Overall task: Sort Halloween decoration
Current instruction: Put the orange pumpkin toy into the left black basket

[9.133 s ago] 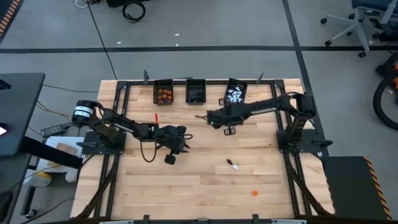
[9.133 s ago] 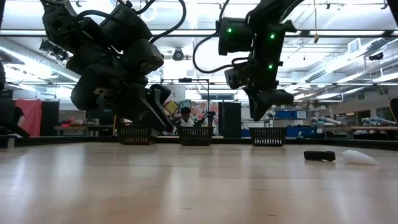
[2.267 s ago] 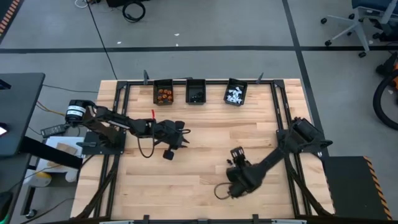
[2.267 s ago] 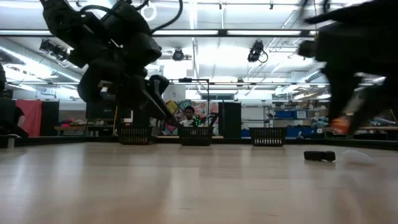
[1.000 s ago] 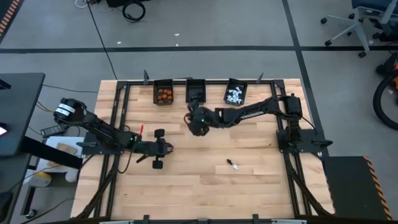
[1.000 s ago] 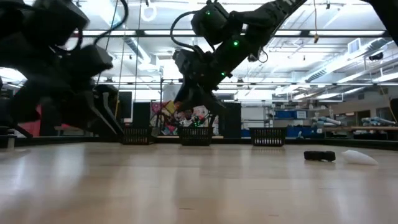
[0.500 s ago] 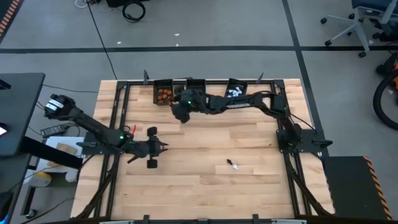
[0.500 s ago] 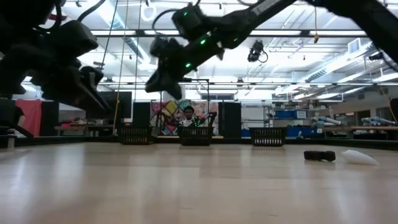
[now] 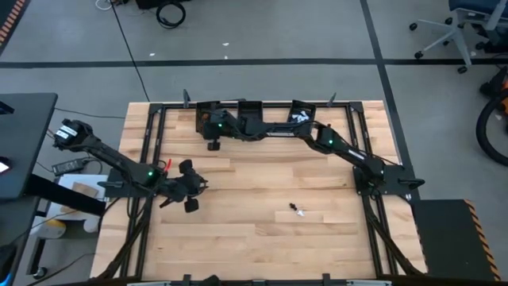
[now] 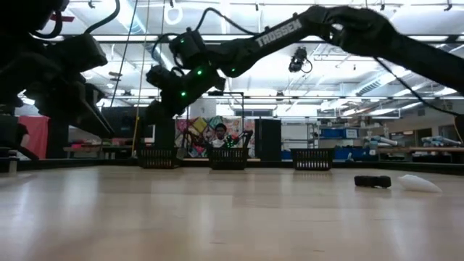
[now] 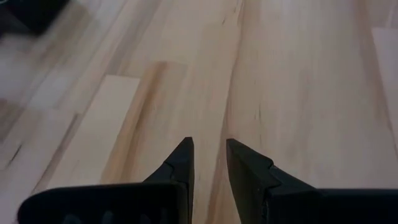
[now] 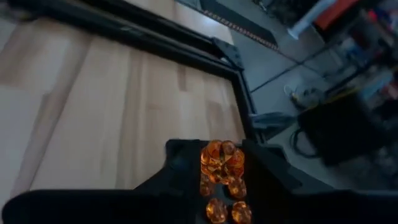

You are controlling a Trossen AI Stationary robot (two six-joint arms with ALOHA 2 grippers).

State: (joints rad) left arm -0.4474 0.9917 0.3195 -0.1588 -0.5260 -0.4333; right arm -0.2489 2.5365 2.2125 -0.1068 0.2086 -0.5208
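My right gripper [image 9: 209, 129] reaches across the far edge and hangs over the far-left black bin [image 9: 203, 117] of orange trinkets [image 12: 216, 210]. Its fingers stand close together with an orange lump between them. A middle bin [image 9: 252, 106] and a right bin [image 9: 302, 117] holding white trinkets stand beside it, partly under the arm. One black-and-white trinket [image 9: 298, 210] lies on the table's middle. It shows in the low view as a black piece [image 10: 373, 181] beside a white one [image 10: 419, 183]. My left gripper [image 9: 198, 184] hovers near the left side, slightly open and holding nothing [image 11: 208, 144]. My right gripper pinches an orange trinket [image 12: 217, 157] between its two fingertips, tilted well over and pointing more outward than down. The trinket is lifted clear. The bin's orange heap shows through the same gap, so I cannot tell the trinket's outline from the heap.
A black metal frame [image 9: 159, 127] borders the table. The three bins [image 10: 228, 158] line the far edge. Bare wood [image 9: 254, 238] fills the near half. A person [image 10: 217, 134] shows in the room beyond the table.
My right gripper has swung from the table's far middle toward the left along the far edge and now stands over the orange bin. My left gripper has drawn back a little toward the left edge.
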